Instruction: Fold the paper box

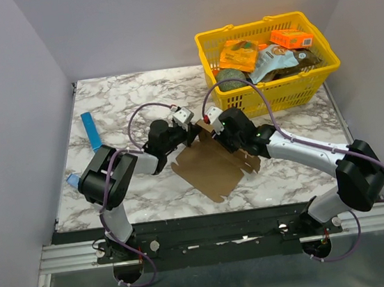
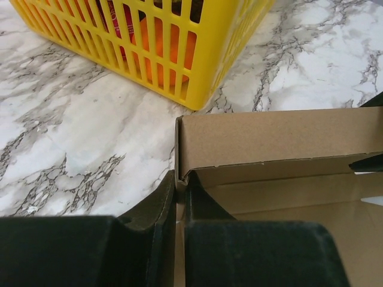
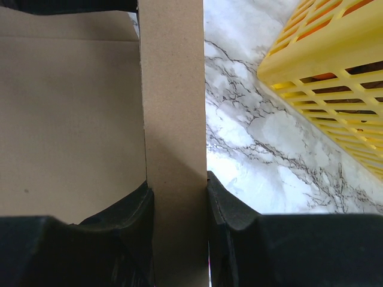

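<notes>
- The left claw [image 2: 179, 182] is pinched almost together on the end edge of a raised wall of the paper box [image 2: 269, 137]. Only a sliver of card shows between its pads.
- The right claw [image 3: 178, 179] is clamped across an upright flap of the same sheet, one finger against each face.
- Just ahead of both claws that wall stands up. Behind and below them, towards the arm bases, the other panels lie flat on the marble table [image 1: 124, 103].
- The card looks light and thin. It is probably stiff across a panel but ready to hinge at any crease and to spring back once let go.
- It likely dents under a hard squeeze, and its plain face may slide between smooth pads.
- The best hold seems to be low on a flap, close to its crease and near a corner, so the fold follows the scored line.
- Beyond the claws a yellow basket [image 1: 272, 84] stands near the wall but apart from it. Out past the left claw's outer side lies a thin blue strip [image 1: 92, 131], well apart.
</notes>
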`<move>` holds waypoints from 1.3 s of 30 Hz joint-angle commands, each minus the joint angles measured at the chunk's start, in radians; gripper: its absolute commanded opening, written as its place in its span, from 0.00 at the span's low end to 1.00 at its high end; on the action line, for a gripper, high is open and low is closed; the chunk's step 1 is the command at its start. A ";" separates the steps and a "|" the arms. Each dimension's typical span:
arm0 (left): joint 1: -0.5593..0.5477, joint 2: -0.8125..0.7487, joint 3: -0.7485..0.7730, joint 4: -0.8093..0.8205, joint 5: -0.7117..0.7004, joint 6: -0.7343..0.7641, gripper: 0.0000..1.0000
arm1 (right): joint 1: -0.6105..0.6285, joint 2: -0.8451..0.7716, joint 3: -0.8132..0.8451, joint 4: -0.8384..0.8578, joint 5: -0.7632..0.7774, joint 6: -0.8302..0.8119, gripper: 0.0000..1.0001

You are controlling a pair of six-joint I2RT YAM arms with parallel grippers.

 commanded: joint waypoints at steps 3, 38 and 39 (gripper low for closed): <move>-0.089 -0.006 -0.044 0.070 -0.194 -0.002 0.02 | 0.007 -0.010 -0.009 0.020 -0.046 0.024 0.18; -0.363 -0.213 -0.219 -0.061 -0.974 0.171 0.00 | 0.008 -0.079 -0.032 -0.012 0.015 0.097 0.32; -0.366 -0.216 -0.240 -0.061 -0.968 0.160 0.00 | 0.007 -0.084 -0.034 -0.009 0.009 0.102 0.34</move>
